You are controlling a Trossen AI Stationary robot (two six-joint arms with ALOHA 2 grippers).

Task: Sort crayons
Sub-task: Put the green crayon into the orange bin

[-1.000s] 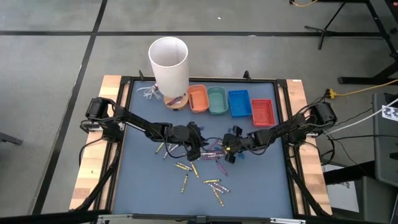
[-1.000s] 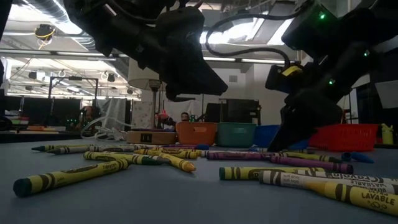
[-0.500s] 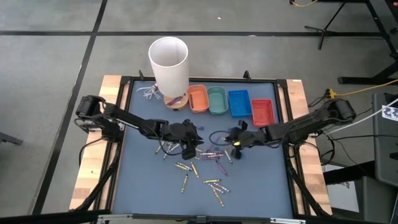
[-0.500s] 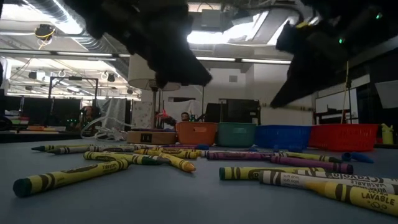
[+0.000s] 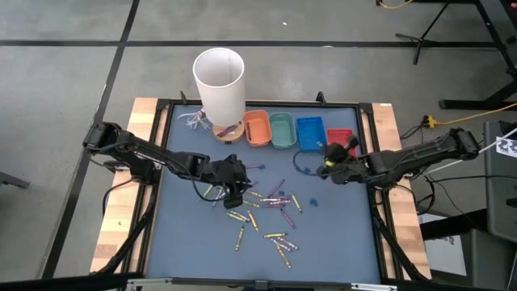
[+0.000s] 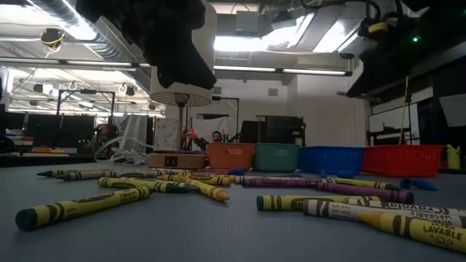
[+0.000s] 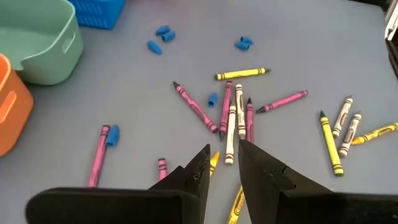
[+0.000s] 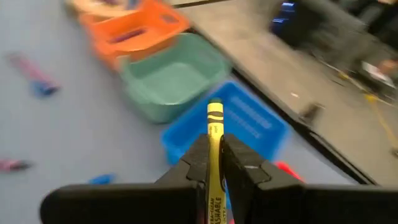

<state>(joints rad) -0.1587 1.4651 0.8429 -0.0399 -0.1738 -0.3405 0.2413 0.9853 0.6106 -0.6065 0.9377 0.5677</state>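
Crayons (image 5: 262,212) are still mostly scattered loose across the middle of the gray mat (image 5: 339,234), yellow, purple and pale ones mixed together, with a few small blue bits (image 7: 160,37) lying among them.

Right gripper (image 8: 213,148) has one yellow crayon (image 8: 214,130) pinched between its fingers, so its jaws are squeezed on that stick. The crayon pokes out forward past the fingertips, pointing toward the blue tray (image 8: 239,121), with the green tray (image 8: 171,78) and orange tray (image 8: 134,28) farther along the same row. From overhead that gripper (image 5: 333,153) sits up near the back of the mat, right by the blue tray (image 5: 310,134) and the red tray (image 5: 343,139), well apart from the pile.

Left gripper (image 7: 222,157) is over the pile. Its fingers (image 7: 200,167) stand a little apart with nothing between them. Just beyond its tips lies a tight little bunch of purple and white crayons (image 7: 233,115), and a yellow one peeks out right under the fingers. From above, this gripper (image 5: 233,179) is at the left side of the scatter, above the mat rather than touching any stick.

White-shaded lamp (image 5: 219,81) stands at the back left next to the orange tray (image 5: 257,128). Low view shows yellow crayons (image 6: 80,205) flat on the mat up close.
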